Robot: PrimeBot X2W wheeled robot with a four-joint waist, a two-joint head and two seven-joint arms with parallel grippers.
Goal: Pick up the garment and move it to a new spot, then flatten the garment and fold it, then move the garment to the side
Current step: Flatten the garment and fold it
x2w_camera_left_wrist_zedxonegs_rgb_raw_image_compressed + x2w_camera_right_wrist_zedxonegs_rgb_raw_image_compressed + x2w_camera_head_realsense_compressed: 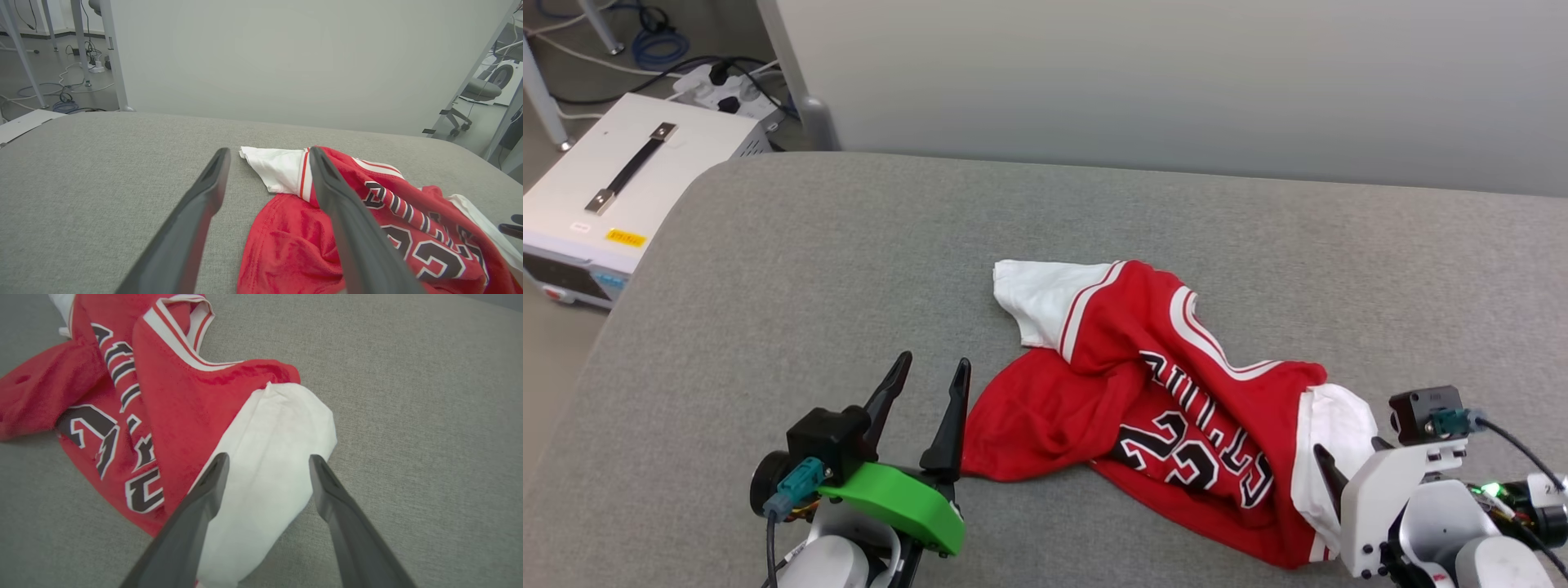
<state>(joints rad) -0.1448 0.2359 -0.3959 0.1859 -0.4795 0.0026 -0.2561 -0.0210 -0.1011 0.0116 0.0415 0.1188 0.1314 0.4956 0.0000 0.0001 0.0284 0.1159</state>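
Observation:
The garment [1168,392], a red jersey T-shirt with white sleeves and black lettering, lies crumpled on the grey fabric table [809,269], right of centre. My left gripper [933,363] stands open just left of the garment's red hem, with nothing between its fingers. In the left wrist view the left gripper [269,150] points towards the far white sleeve [278,169]. My right gripper [268,457] is open, its fingers on either side of the near white sleeve [278,428]; whether they touch the cloth I cannot tell. One right finger [1327,478] shows at the garment's right end.
A white box with a dark handle [613,180] sits on the floor past the table's left edge, with a power strip and cables [727,90] behind it. A grey partition [1176,82] rises along the far edge. Bare table surface stretches left of the garment.

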